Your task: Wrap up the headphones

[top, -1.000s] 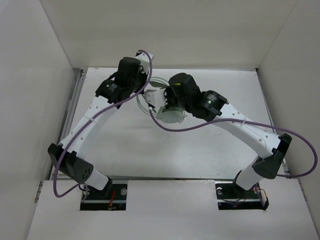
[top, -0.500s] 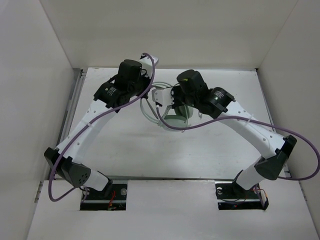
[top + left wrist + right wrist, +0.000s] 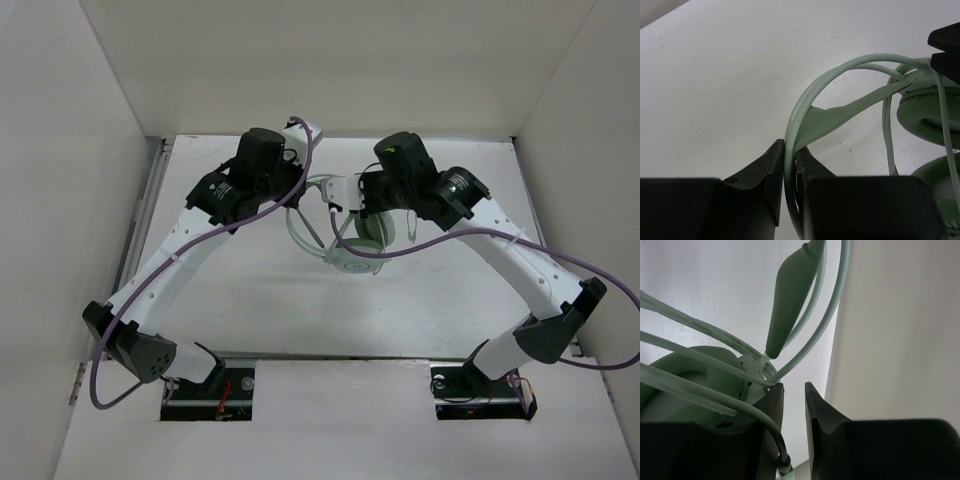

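Observation:
The mint-green headphones (image 3: 355, 262) hang over the middle of the white table. My left gripper (image 3: 296, 190) is shut on the thin headband (image 3: 805, 107); in the left wrist view the band runs between its fingertips (image 3: 790, 147), with an earcup (image 3: 925, 107) and the cord (image 3: 887, 130) to the right. My right gripper (image 3: 352, 200) sits just above the earcups. In the right wrist view its jaws (image 3: 794, 386) stand slightly apart with nothing between them. The cord (image 3: 805, 345) loops past the outside of the left finger (image 3: 771, 405), beside an earcup (image 3: 685, 375). The plug (image 3: 785, 467) lies by that finger.
White walls (image 3: 60, 200) close in the table on the left, back and right. A purple arm cable (image 3: 400, 248) sags across the headphones from the right arm. Another purple cable (image 3: 300, 160) loops over the left wrist.
Both grippers have moved right and toward the front. The headphones went with them, and the lower earcup now hangs nearer the front.

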### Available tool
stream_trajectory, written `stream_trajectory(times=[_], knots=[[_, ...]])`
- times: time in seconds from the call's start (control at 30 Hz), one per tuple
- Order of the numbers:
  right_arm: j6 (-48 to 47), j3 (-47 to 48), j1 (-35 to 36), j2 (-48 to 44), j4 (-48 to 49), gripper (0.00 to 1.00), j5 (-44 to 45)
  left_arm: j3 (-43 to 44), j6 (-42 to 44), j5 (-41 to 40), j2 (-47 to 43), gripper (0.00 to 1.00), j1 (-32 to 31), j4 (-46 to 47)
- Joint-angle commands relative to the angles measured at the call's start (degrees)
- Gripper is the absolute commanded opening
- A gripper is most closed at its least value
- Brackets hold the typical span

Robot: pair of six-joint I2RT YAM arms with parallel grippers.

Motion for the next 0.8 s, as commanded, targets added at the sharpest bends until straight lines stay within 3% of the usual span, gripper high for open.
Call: stream_trajectory(times=[0.0,0.27,0.77], knots=[[0.1,3.5,-0.9,-3.0,-2.3,0.29,-4.9,0.0,-2.0,4.5,-4.0,0.00,-0.8,2.3],[-0.7,5.9,-3.3,-3.6,-4.6,0.26,-12.6,-0.8,-2.2,7.0,-4.4,0.00,-1.6,1.6],[-1.8,6.0,-5.6,-5.8,-6.3,0.30,-21.1,-2.0,-1.6,11.0,-5.1,0.00,-2.6,-0.5]])
